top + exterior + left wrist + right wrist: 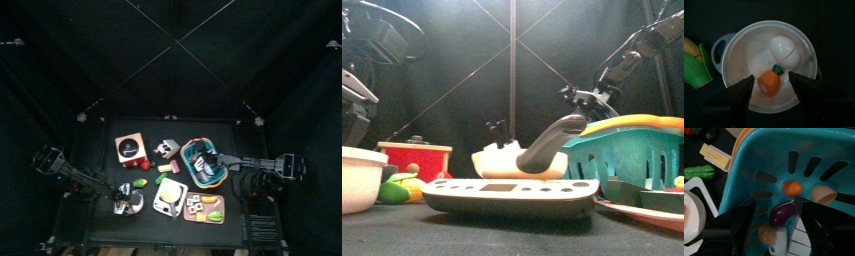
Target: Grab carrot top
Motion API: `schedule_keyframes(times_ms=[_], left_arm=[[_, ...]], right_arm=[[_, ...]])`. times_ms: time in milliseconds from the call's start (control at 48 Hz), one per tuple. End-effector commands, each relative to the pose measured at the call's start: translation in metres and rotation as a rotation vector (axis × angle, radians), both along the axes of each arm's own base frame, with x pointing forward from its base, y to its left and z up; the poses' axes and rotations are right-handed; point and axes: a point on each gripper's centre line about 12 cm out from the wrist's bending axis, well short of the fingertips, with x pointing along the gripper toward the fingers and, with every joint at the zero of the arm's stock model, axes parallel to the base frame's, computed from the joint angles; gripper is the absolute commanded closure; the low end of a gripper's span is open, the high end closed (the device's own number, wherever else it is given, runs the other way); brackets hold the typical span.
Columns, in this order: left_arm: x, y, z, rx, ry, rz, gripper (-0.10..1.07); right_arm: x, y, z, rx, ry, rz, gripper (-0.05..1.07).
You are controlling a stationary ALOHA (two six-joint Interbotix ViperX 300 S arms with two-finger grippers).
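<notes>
The carrot top [769,83], a small orange piece with a green leaf end, lies inside a white pot [737,55] next to a white egg [787,49]. My left gripper [771,76] hangs open right above the pot, its jaws on either side of the carrot top without touching it. In the top view the pot [130,199] is at the table's front left, under the left arm. My right gripper [779,205] is open and empty above a teal basket [764,158] at the right.
A corn cob [693,61] lies beside the pot. The teal basket [203,161] holds a purple eggplant [783,213], an orange ball [792,188] and a tan piece [823,193]. A red box [416,158] stands at the back left, and a white flat device [509,195] with a pan on it is in the middle.
</notes>
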Motion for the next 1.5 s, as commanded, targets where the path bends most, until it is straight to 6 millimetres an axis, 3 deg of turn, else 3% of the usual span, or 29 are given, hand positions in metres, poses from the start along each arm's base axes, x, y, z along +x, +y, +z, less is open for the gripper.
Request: schedule_keyframes(times_ms=[0, 479, 625, 917, 1104, 1312, 1479], left_arm=[[0.006, -0.003, 0.003, 0.008, -0.002, -0.007, 0.05], [0.011, -0.002, -0.013, 0.079, 0.094, -0.023, 0.06], [0.010, 0.000, -0.008, 0.111, 0.151, -0.016, 0.06], [0.026, 0.001, 0.021, 0.214, 0.200, -0.048, 0.06], [0.025, 0.000, 0.016, 0.229, 0.307, -0.030, 0.06], [0.036, -0.009, 0.020, 0.190, 0.302, -0.015, 0.06], [0.032, -0.010, 0.013, 0.185, 0.341, -0.007, 0.06]], right_arm=[[0.002, -0.001, 0.006, -0.008, -0.024, 0.001, 0.08], [0.004, -0.001, 0.002, -0.006, -0.017, 0.004, 0.08], [0.004, -0.001, 0.001, -0.005, -0.013, 0.003, 0.08], [0.005, -0.001, -0.002, -0.003, -0.013, 0.007, 0.08], [0.005, 0.001, -0.006, 0.000, -0.004, 0.016, 0.08], [0.003, 0.002, -0.008, 0.001, 0.001, 0.015, 0.08], [0.004, 0.002, -0.009, 0.001, 0.001, 0.019, 0.08]])
